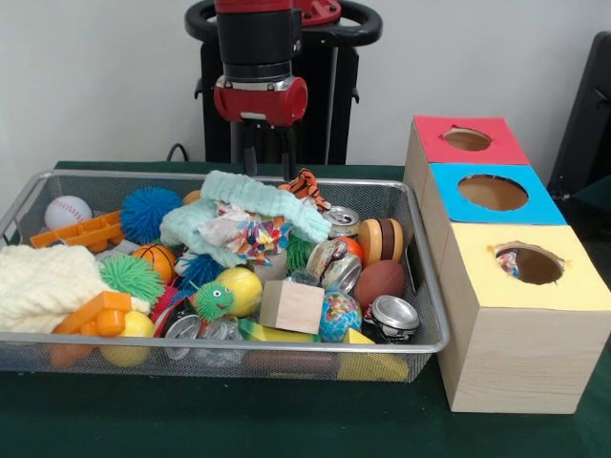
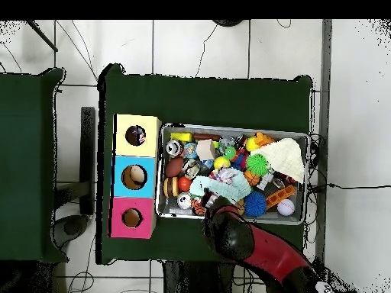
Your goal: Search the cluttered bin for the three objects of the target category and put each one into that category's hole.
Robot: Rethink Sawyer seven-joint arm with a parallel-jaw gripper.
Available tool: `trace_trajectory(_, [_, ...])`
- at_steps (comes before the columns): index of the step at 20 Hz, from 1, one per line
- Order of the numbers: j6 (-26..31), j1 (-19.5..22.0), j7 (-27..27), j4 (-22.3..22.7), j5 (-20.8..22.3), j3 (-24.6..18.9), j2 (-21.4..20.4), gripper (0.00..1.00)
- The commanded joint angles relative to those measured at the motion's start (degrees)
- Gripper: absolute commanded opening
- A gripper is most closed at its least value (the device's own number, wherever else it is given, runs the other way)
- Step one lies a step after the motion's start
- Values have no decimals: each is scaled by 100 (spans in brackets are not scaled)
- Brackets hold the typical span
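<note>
A wire mesh bin (image 1: 425, 286) is crammed with toys, balls, cloths and crushed cans. My gripper (image 1: 263, 153) hangs over the bin's far edge, above the mint cloth (image 1: 258, 205) and beside the tiger toy (image 1: 304, 183), holding nothing that I can see. From above, the arm's wrist (image 2: 223, 227) covers the gripper at the bin's (image 2: 233, 128) near rim. Three boxes stand beside the bin, each with a hole in its top: red (image 1: 467, 139), blue (image 1: 493, 192) and yellow (image 1: 530, 263). Something small shows inside the yellow hole.
In the bin lie a baseball (image 1: 68, 211), a blue spiky ball (image 1: 150, 212), a green spiky ball (image 1: 131, 277), a wooden block (image 1: 291, 305), a globe ball (image 1: 340, 317), a brown football (image 1: 380, 283), a crushed can (image 1: 393, 315) and a cream knit cloth (image 1: 43, 286).
</note>
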State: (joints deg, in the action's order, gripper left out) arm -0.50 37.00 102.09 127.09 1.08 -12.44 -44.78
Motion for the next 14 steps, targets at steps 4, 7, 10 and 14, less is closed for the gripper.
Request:
trace_trajectory(4, [-423, 305, 1099, -352, -68, -143, 111, 100])
trace_trajectory(7, [-283, 424, 972, -478, -43, -249, 129, 100])
trace_trajectory(10, [-102, 529, 865, -571, -49, -361, 61, 100])
trace_trajectory(14, [132, 731, 634, -873, -18, -594, 84, 100])
